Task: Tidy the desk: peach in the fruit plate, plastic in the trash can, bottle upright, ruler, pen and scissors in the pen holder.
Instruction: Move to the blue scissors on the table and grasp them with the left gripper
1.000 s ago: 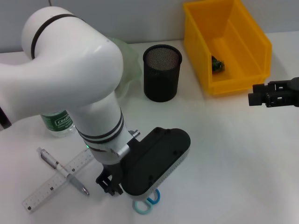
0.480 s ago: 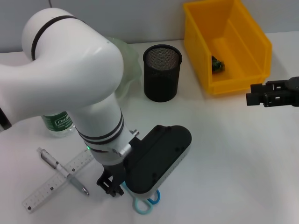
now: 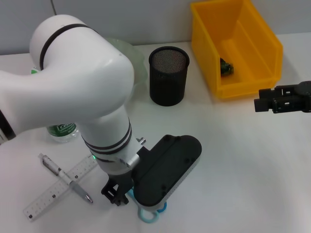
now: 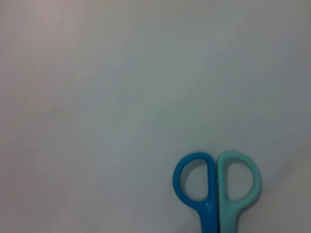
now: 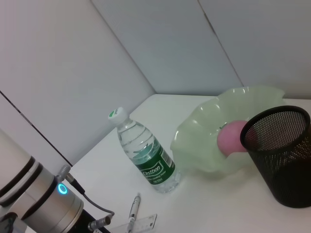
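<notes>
The scissors (image 3: 151,214), with one blue and one teal handle, lie at the table's front edge, mostly hidden under my left wrist. Their handles show in the left wrist view (image 4: 216,187). My left gripper (image 3: 115,193) hangs low just left of them. The ruler (image 3: 60,189) and the pen (image 3: 65,177) lie crossed at the front left. The black mesh pen holder (image 3: 167,75) stands at the back centre. The bottle (image 5: 146,155) stands upright beside the green fruit plate (image 5: 204,141), which holds the pink peach (image 5: 231,138). My right gripper (image 3: 265,102) hovers at the right, in front of the bin.
The yellow bin (image 3: 238,43) stands at the back right with a small dark piece of plastic (image 3: 226,67) inside. My white left arm (image 3: 82,92) hides much of the plate and the bottle in the head view.
My left arm has shifted slightly, its gripper staying in place by the scissors. My right gripper has crept slightly left.
</notes>
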`<state>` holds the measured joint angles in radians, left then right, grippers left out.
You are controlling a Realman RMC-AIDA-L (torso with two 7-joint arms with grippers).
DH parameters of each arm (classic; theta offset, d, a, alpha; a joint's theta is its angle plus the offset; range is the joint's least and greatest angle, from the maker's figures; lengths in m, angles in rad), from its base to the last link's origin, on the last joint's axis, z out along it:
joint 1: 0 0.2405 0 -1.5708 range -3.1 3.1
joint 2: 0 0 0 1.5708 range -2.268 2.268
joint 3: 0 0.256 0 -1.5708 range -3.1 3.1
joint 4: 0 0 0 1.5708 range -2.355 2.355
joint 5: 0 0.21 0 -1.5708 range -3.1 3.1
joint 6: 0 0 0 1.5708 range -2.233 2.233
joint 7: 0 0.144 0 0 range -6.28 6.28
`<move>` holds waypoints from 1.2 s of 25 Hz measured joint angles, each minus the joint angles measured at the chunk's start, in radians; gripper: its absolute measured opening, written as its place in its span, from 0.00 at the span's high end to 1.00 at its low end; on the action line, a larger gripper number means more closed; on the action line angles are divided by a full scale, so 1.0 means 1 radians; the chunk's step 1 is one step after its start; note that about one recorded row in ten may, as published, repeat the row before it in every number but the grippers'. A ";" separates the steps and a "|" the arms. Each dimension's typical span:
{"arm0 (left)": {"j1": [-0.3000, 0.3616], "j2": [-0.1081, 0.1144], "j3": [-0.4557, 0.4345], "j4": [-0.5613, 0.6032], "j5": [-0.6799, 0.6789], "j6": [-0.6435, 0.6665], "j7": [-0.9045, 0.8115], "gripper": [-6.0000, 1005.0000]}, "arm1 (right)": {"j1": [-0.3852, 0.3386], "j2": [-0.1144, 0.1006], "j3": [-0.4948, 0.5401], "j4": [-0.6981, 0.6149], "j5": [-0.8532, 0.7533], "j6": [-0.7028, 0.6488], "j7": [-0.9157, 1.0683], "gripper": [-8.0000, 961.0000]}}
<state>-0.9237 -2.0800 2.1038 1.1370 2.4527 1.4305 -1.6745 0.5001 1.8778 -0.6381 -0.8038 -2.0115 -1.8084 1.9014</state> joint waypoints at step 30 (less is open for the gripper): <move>-0.014 0.000 0.026 -0.004 -0.005 -0.013 0.000 0.63 | 0.007 0.000 -0.002 0.000 -0.012 0.005 0.000 0.19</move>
<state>-0.9373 -2.0800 2.1300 1.1333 2.4472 1.4174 -1.6746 0.5075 1.8775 -0.6396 -0.8038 -2.0234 -1.8038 1.9013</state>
